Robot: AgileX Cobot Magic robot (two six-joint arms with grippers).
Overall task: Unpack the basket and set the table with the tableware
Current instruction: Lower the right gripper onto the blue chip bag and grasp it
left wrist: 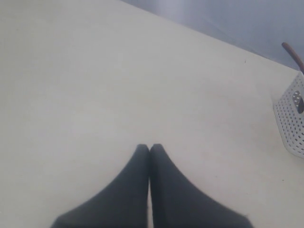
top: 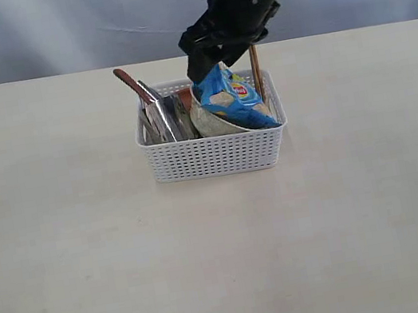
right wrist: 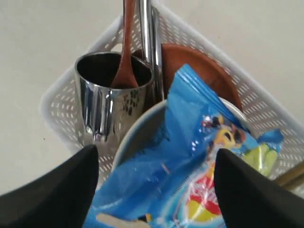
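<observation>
**Right pincer spread over the chips bag that caps the basket**

Your white perforated plastic basket (top: 214, 155) stands near the middle of the pale beige tabletop (top: 91, 266), toward its far side. Everything is packed inside it and nothing is laid out yet. The blue crinkly chips bag (top: 235, 99) lies on top, propped in the cream bowl (top: 215, 123). It covers the bowl, so in my judgement it has to come out first. That explains why your right gripper (right wrist: 155, 156) hangs directly over it with its jaws spread wide, one finger on each side of the bag and not closed on it. I cannot tell whether the pads touch the foil.

Beside the bowl, the shiny steel cup (right wrist: 111, 95) stands upright in a corner. It holds the dark wooden spoon (right wrist: 126, 52) scoop end down, so the handle pokes above the rim. The steel knife and fork (right wrist: 149, 42) lean just beside the cup. The reddish-brown round plate (right wrist: 204, 66) stands on edge between the bowl and the basket wall. Two wooden chopsticks (top: 256, 71) stand upright at the other end.

Your left gripper (left wrist: 149, 148) has its fingers pressed together on nothing. It sits above bare tabletop, off to the side of the basket and out of the way.
</observation>
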